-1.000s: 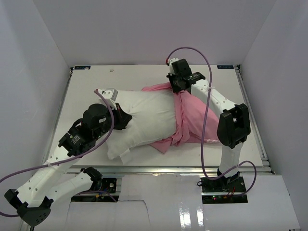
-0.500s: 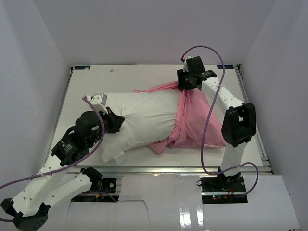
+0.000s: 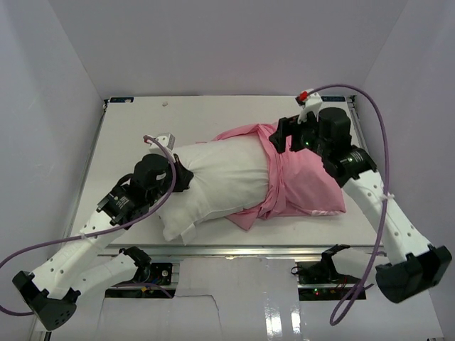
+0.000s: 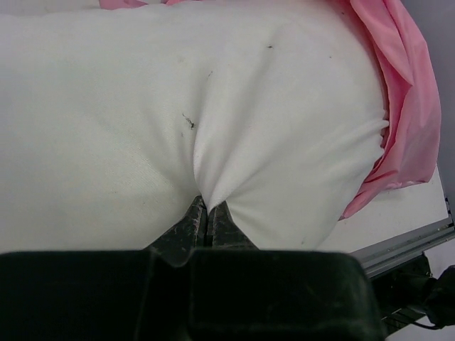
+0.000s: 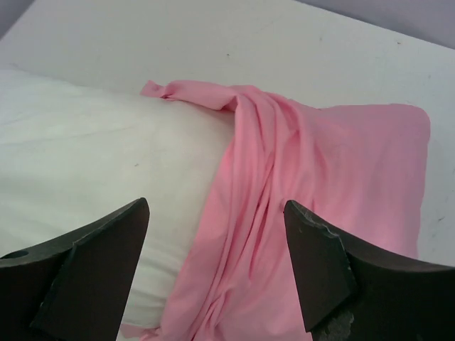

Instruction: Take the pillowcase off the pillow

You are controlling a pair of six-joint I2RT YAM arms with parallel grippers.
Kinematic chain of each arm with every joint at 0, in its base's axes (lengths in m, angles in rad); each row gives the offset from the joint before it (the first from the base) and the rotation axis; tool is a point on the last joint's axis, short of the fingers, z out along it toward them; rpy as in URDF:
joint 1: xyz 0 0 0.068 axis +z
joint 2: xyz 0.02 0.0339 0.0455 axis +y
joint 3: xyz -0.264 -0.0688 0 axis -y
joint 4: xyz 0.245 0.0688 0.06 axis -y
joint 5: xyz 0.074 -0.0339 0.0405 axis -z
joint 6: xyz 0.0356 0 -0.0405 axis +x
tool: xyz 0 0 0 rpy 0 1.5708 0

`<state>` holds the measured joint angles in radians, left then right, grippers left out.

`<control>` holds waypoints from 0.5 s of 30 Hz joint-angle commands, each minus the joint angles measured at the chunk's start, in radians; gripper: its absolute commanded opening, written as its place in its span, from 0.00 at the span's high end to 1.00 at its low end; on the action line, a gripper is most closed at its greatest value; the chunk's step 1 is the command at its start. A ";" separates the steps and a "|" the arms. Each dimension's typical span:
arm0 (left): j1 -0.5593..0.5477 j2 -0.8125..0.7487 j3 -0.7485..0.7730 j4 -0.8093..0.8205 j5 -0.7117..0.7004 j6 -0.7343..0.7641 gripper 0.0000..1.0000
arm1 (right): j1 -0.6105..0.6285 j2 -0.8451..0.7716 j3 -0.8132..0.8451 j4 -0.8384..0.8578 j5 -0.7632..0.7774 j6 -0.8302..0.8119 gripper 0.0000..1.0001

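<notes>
The off-white pillow (image 3: 220,177) lies across the table, and the pink pillowcase (image 3: 306,185) covers only its right end, bunched in folds at the opening. My left gripper (image 3: 186,176) is shut on a pinched fold of the pillow's bare left part; the left wrist view shows the fingertips (image 4: 206,209) closed on white fabric of the pillow (image 4: 270,106), with the pillowcase (image 4: 409,92) at the far right. My right gripper (image 3: 284,135) hangs open above the pillowcase's bunched rim. In the right wrist view it (image 5: 217,206) holds nothing, spread over the pillowcase (image 5: 341,163) beside the pillow (image 5: 92,163).
The white table (image 3: 213,114) is boxed in by white walls at left, back and right. A metal rail (image 3: 249,249) runs along its near edge, close to the pillow's front corner. Purple cables loop from both arms.
My right gripper has let go of the pillowcase and opened, and that arm has swung right and toward the near side. The pillowcase has slid further right along the pillow. The left grip holds.
</notes>
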<state>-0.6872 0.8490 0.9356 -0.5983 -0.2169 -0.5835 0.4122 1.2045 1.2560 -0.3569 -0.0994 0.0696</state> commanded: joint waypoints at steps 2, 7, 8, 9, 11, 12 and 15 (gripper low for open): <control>0.003 0.051 0.107 0.086 0.031 -0.002 1.00 | 0.013 -0.161 -0.211 0.070 -0.086 0.067 0.18; 0.003 0.117 0.206 0.092 0.021 0.004 1.00 | 0.120 -0.353 -0.469 0.075 0.001 0.147 0.19; 0.003 0.140 0.219 0.089 0.014 0.010 1.00 | 0.160 -0.377 -0.545 0.073 0.059 0.168 0.19; 0.003 0.151 0.245 0.077 0.016 0.013 1.00 | 0.174 -0.423 -0.579 0.072 0.085 0.183 0.19; 0.003 0.171 0.258 0.072 0.017 0.001 1.00 | 0.204 -0.454 -0.653 0.073 0.131 0.216 0.19; 0.003 0.173 0.261 0.078 0.022 -0.006 1.00 | 0.220 -0.480 -0.676 0.108 0.141 0.240 0.19; 0.003 0.188 0.267 0.095 0.063 -0.018 1.00 | 0.261 -0.473 -0.718 0.165 0.205 0.265 0.19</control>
<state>-0.6872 1.0447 1.1481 -0.5858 -0.1902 -0.5838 0.6449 0.7406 0.5453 -0.3096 0.0090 0.2714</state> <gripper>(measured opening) 0.012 0.812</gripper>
